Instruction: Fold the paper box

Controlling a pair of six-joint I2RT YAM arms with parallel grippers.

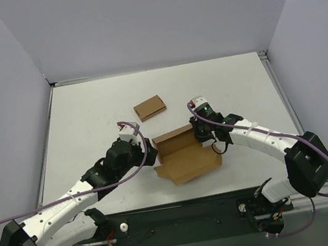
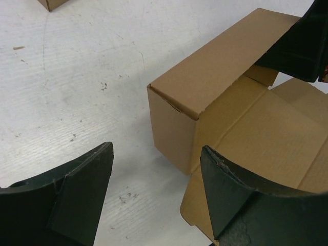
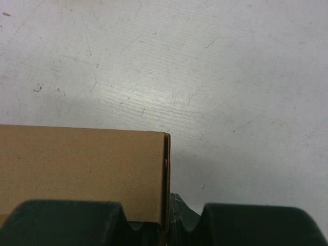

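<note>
Black fingers (image 2: 77, 195) of the left end effector (image 2: 156, 154) fill the bottom of its wrist view. They are spread wide w/ nothing btwn them, just beside the far-left corner of the paper box (image 2: 215, 87). That box sits approx. in the middle of the surface (image 1: 87, 110), btwn the two arms. One long wall is folded upright w/ a short end panel turned in, and the rest of the die-cut sheet lies flat toward the arm bases.

The right end effector (image 1: 201, 131) is at the other end of that upright wall, jaws nearly together. In its own wrist view the wall's edge runs down into the narrow gap, so it prob. pinches the cardboard there, though the contact itself is hidden. A smaller flat cardboard box (image 1: 149, 107) lies farther back, well apart from the arms.
</note>
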